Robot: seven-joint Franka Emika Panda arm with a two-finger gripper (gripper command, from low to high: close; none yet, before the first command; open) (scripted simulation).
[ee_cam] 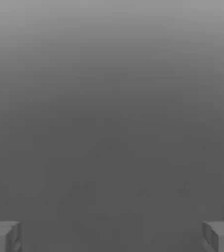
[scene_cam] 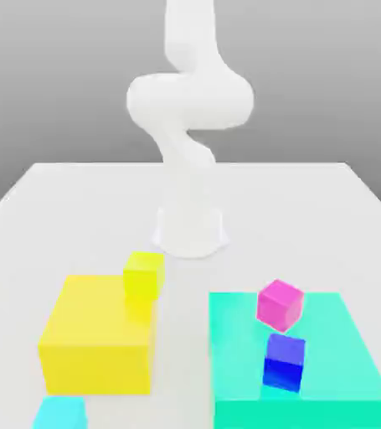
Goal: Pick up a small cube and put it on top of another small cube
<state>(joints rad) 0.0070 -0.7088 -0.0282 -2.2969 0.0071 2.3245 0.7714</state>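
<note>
**Operator:** Report position of the task cubes.

**Technician:** In the exterior view the magenta cube (scene_cam: 280,303) sits tilted on the teal platform (scene_cam: 344,369), near its far edge. The blue cube (scene_cam: 284,361) stands just beside it at 6 o'clock, upright on the same platform; whether the two touch cannot be told. A small yellow cube (scene_cam: 143,275) rests at the far corner of the yellow block (scene_cam: 97,343), at 9 o'clock from the magenta cube and well apart.

**Operator:** Gripper state?

**Technician:** Released. In the hand view the fingertips (ee_cam: 3,236) stand wide apart at opposite sides with nothing between them; the gripper (ee_cam: 112,237) faces plain grey background.

**Operator:** Current step?

**Technician:** Judged as pre-approach: no cube is held or stacked. The next move calls for lowering the hand over one cube, aligning the jaws with its faces. The tilted magenta cube may need a corrected wrist angle.

**Operator:** Clearance?

**Technician:** The arm (scene_cam: 189,109) rises from its base (scene_cam: 190,235) at 12 o'clock. The table (scene_cam: 68,209) is open there. The cyan block (scene_cam: 59,414) lies at 7 o'clock. Caution: the magenta and blue cubes are close, leaving little finger room between them.
</note>
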